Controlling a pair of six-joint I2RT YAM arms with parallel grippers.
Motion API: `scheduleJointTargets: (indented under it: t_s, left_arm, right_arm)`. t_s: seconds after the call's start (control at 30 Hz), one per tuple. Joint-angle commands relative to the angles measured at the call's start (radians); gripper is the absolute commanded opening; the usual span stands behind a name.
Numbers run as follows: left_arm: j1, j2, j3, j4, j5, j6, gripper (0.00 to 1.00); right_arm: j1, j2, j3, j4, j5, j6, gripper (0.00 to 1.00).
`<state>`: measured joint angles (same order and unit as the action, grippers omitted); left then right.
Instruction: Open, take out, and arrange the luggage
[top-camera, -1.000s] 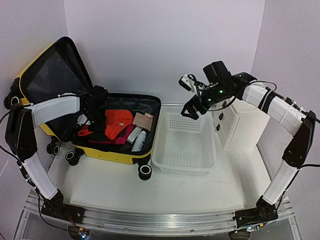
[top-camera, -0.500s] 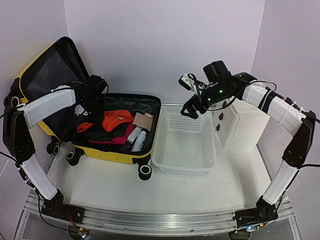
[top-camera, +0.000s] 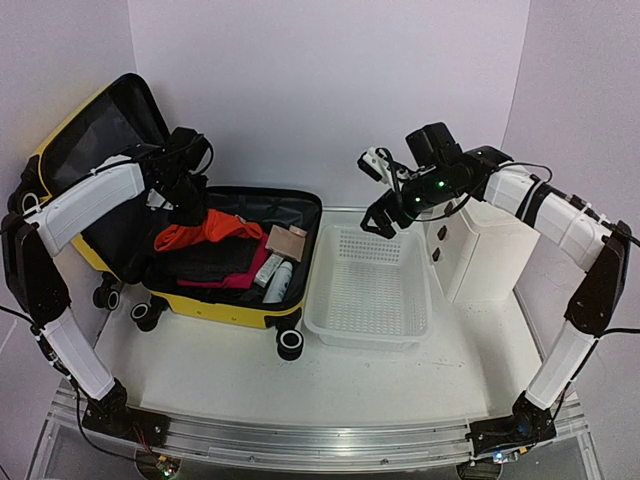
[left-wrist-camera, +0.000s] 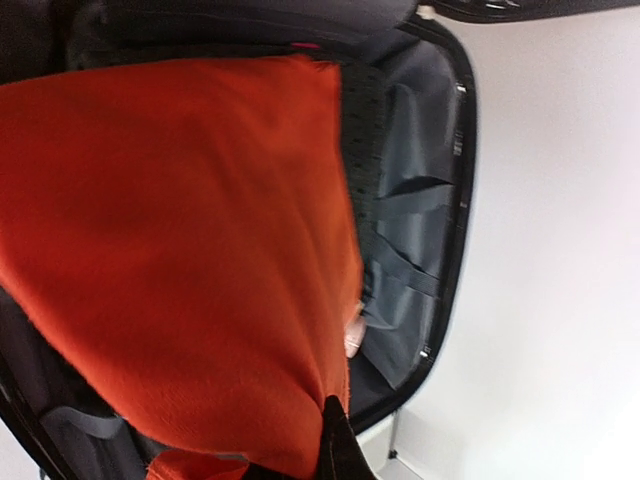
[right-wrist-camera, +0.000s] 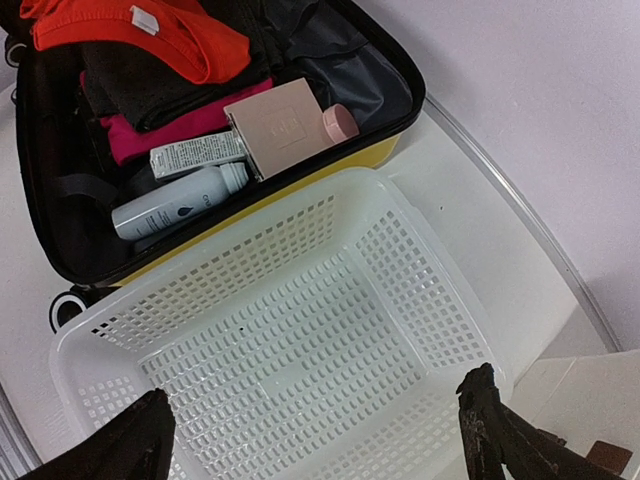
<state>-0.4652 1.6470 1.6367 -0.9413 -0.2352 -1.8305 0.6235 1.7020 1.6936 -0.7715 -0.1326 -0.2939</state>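
The yellow luggage (top-camera: 228, 304) lies open at the left with its lid (top-camera: 95, 150) propped up. My left gripper (top-camera: 191, 208) is shut on an orange garment (top-camera: 205, 229) and holds it above the dark clothes in the case. In the left wrist view the garment (left-wrist-camera: 180, 250) fills much of the left half of the frame and one dark fingertip (left-wrist-camera: 337, 450) shows beneath it. My right gripper (top-camera: 384, 216) is open and empty, hovering over the white basket (right-wrist-camera: 90, 335). In the case lie a tan box (right-wrist-camera: 280, 125), a white bottle (right-wrist-camera: 175, 200), a small white box (right-wrist-camera: 195, 155) and pink cloth (right-wrist-camera: 150, 125).
The white perforated basket (top-camera: 316, 290) stands right against the luggage's right side. A white drawer cabinet (top-camera: 480, 250) stands to the basket's right, below my right arm. The walls are close behind and at both sides.
My left gripper has risen and drawn back toward the lid, lifting the orange garment off the pile. The right arm has not moved.
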Motion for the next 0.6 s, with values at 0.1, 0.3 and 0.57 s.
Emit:
scheduleJointTargets:
  t_s: [0.1,0.3,0.57]
  left_arm:
    - [-0.006,-0.01,0.166,-0.009,-0.018,0.049,0.0]
    - [-0.015,0.039,0.286,-0.016,-0.008,0.071,0.0]
    - [-0.065,0.152,0.502,-0.018,0.006,0.095,0.0]
  right_arm:
    - [0.0,-0.038,0.008,0.061,0.013,0.053,0.98]
    - [-0.007,-0.05,-0.007,0.074,0.007,0.079,0.98]
    - [-0.036,-0.099,-0.016,0.08,0.005,0.092,0.98]
